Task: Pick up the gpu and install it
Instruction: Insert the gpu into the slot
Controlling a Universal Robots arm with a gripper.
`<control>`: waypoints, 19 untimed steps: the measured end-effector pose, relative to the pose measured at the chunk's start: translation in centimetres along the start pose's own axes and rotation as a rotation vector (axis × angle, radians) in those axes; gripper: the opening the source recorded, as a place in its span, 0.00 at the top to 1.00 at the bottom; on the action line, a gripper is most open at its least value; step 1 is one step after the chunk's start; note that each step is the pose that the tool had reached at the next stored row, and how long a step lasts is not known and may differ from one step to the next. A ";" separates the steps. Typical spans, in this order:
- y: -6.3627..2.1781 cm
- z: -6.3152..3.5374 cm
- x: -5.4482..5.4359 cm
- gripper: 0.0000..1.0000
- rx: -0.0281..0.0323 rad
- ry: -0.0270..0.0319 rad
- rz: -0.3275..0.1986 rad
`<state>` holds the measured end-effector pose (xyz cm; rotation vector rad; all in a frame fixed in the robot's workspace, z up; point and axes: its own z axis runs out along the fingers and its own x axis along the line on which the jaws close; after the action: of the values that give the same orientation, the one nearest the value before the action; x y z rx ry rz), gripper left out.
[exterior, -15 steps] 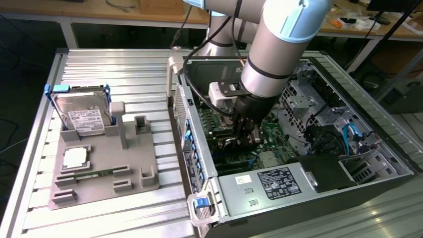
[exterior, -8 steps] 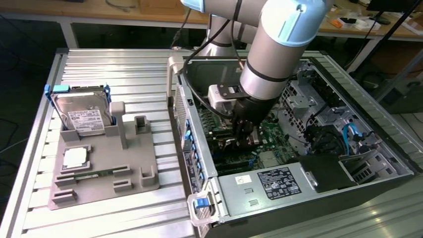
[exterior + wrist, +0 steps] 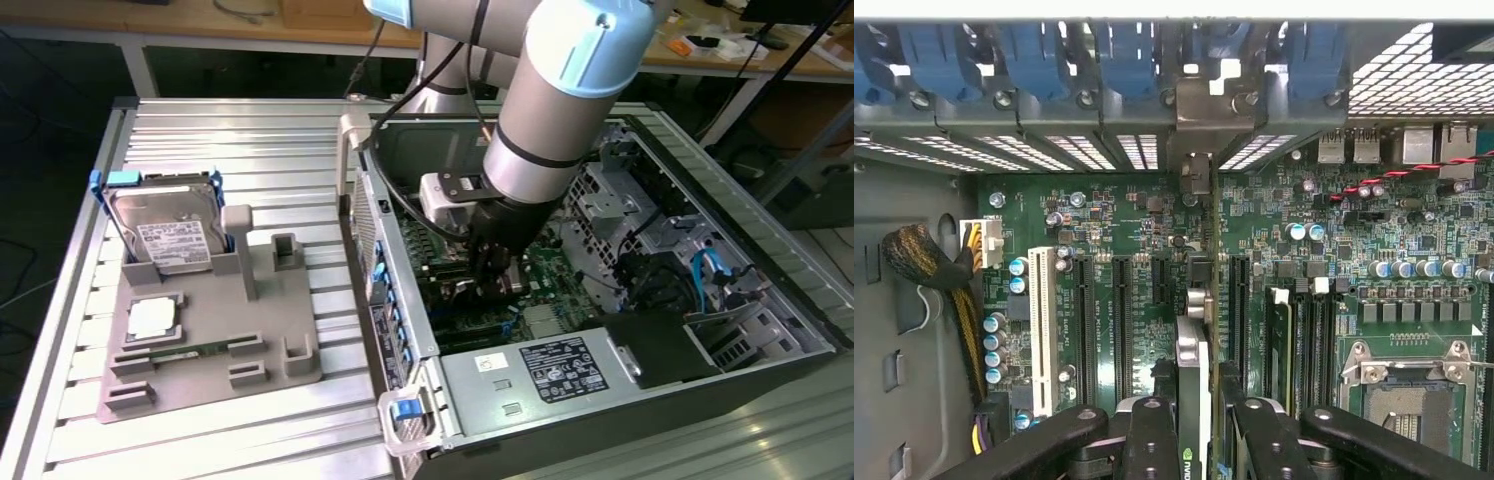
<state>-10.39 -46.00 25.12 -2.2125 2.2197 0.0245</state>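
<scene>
The gpu (image 3: 1194,345) shows edge-on in the wrist view, standing upright on the green motherboard (image 3: 1114,215) in line with a black expansion slot. Its silver end bracket (image 3: 1196,170) reaches up to the rear slot openings of the case. My gripper (image 3: 1194,435) is shut on the gpu, one black finger (image 3: 1152,440) on each side of the card. In the exterior view the gripper (image 3: 487,272) reaches straight down into the open computer case (image 3: 400,330), low over the motherboard (image 3: 550,282).
Empty black slots (image 3: 1122,320) and a white slot (image 3: 1041,320) lie beside the card, with a sleeved cable bundle (image 3: 934,270) and the CPU socket (image 3: 1409,400) farther out. Blue retention clips (image 3: 1124,60) line the rear wall. A hard drive (image 3: 167,235) stands on the grey fixture (image 3: 214,350).
</scene>
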 end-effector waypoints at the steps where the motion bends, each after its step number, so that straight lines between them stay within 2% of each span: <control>1: 0.00 0.00 0.0 0.73 0.0000 0.0000 0.000; 8: 0.00 0.01 0.0 0.73 0.0001 -0.0003 0.000; 9: -0.01 0.10 0.0 0.72 0.0012 -0.0026 0.000; 10: 0.00 0.06 0.0 0.72 0.0006 -0.0013 0.000; 12: 0.00 0.00 0.0 0.60 0.0000 0.0000 0.000; 16: 0.00 -0.02 0.0 0.60 0.0002 -0.0002 0.000; 19: 0.00 -0.48 0.0 0.60 0.0018 0.0015 0.000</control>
<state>-10.39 -46.00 25.59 -2.2126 2.2195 0.0208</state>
